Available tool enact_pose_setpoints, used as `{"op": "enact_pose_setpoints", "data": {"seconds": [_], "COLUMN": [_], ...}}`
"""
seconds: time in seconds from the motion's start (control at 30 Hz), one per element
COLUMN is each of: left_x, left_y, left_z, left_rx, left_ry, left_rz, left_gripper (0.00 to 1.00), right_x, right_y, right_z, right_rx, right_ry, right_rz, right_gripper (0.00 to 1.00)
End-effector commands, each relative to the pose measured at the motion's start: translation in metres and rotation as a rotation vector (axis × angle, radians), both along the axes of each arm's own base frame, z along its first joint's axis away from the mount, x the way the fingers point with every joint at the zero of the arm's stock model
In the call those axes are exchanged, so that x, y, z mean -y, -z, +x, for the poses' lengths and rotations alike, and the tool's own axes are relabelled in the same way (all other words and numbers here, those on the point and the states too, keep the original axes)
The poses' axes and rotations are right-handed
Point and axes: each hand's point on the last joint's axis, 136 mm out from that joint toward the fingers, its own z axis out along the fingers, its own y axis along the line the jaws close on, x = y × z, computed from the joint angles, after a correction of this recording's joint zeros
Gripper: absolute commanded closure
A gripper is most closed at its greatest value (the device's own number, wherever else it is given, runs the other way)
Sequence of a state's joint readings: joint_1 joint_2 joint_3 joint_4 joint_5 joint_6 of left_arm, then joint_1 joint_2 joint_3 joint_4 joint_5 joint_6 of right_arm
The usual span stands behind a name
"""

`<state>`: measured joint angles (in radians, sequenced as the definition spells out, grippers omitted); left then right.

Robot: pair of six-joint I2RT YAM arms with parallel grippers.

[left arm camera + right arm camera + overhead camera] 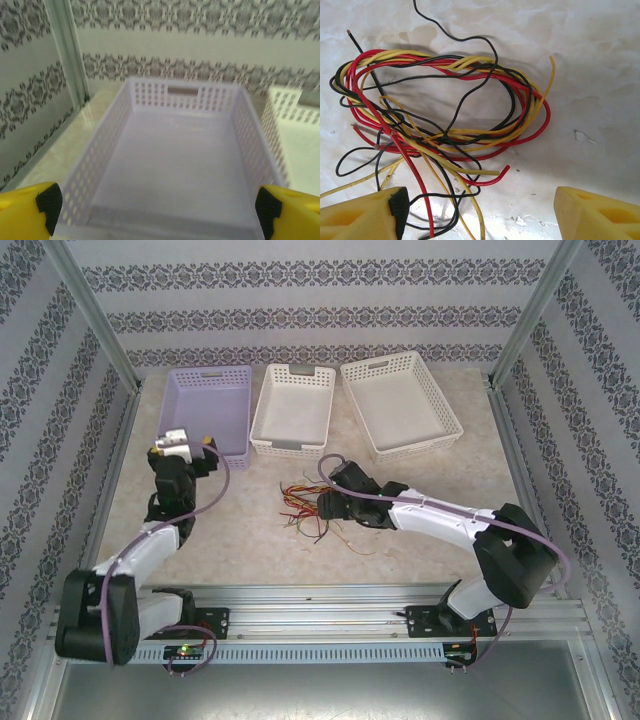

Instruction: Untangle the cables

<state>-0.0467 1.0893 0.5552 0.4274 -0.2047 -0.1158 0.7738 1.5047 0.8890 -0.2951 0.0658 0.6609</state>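
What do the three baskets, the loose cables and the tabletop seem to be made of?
Lilac basket and two white baskets: likely moulded plastic, matt, given the even perforated walls and cut-out handles. Cables: thin wires in smooth red, yellow and black sleeving, probably plastic insulation, slightly shiny. Table: glossy, marble-patterned; real stone or laminate cannot be told.

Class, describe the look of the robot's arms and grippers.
Left arm and right arm: white links, black joints, a purple cable along each. Left gripper and right gripper: blocky yellow fingers, black pads inside.
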Motion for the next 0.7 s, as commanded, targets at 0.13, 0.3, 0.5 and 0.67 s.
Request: {"op": "enact_pose_setpoints", "data": {"seconds": [0.13, 0.3, 0.5, 0.67], "left_x": [0.029, 0.073, 0.086, 0.106], "left_y": [-0.004, 0.004, 0.048, 0.067], "left_z": [-0.042, -0.048, -0.068, -0.075], "left_rx": [-0.191, -0.320, -0.467, -0.547], "left_ry": [0.035, 0.234, 0.189, 0.199], "left_rz": [-0.433, -0.567, -0.656, -0.593], "left_gripper": [0.00, 0.00, 0.00, 0.02], "right_x": [-0.002, -0.002, 0.006, 0.008], "right_y": [0.004, 0.012, 0.034, 0.043], "right_z": [0.010, 0.012, 0.017, 0.024], "right_rx": [-0.057, -0.079, -0.113, -0.115], "right_ry": [0.072, 0.080, 0.137, 0.175], "right_rz": [0.124, 0.099, 0.056, 0.054], "right_gripper": [0.29, 0.33, 0.42, 0.47]}}
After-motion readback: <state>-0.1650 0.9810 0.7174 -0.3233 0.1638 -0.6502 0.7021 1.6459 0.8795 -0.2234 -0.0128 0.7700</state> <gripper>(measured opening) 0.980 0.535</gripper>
